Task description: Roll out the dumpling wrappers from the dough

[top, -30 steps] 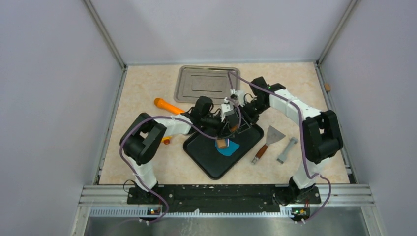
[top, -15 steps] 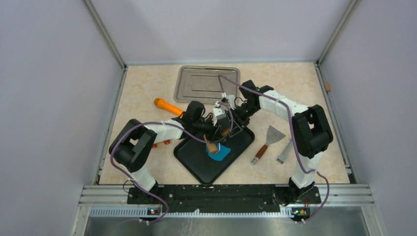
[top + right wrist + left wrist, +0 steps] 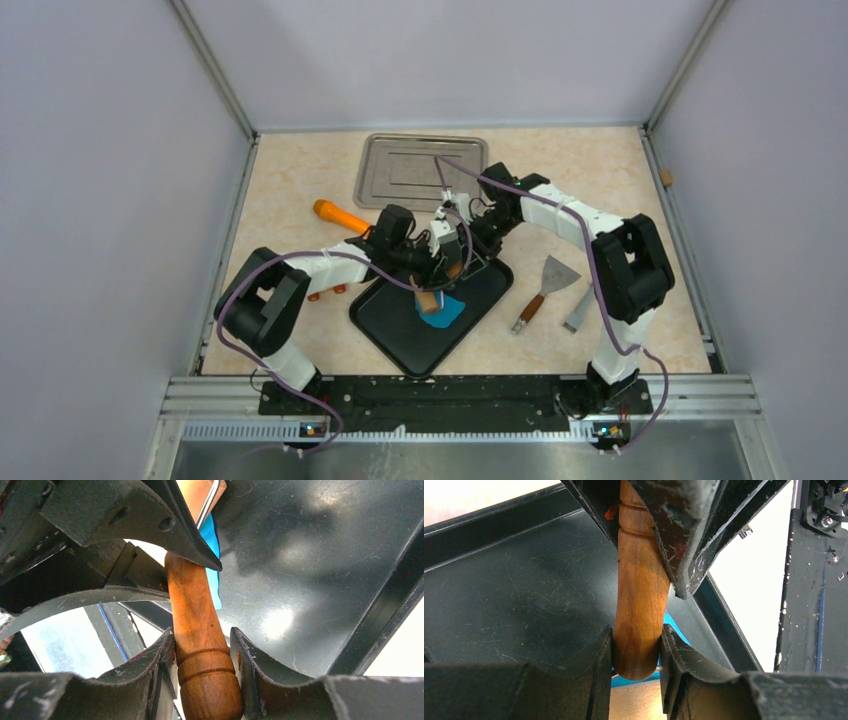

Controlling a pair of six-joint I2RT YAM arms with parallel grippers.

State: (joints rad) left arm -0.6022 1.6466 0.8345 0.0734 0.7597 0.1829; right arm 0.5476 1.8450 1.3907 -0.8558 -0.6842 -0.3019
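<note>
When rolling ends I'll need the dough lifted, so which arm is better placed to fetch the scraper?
Right. The scraper lies right of the black tray, beside the right arm; the left gripper would have to cross the tray. Both it and the right gripper hold the rolling pin.

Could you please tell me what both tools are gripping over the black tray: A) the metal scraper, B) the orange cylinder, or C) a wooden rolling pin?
C: the left tool and right tool each clamp the wooden rolling pin over the dough.
</note>
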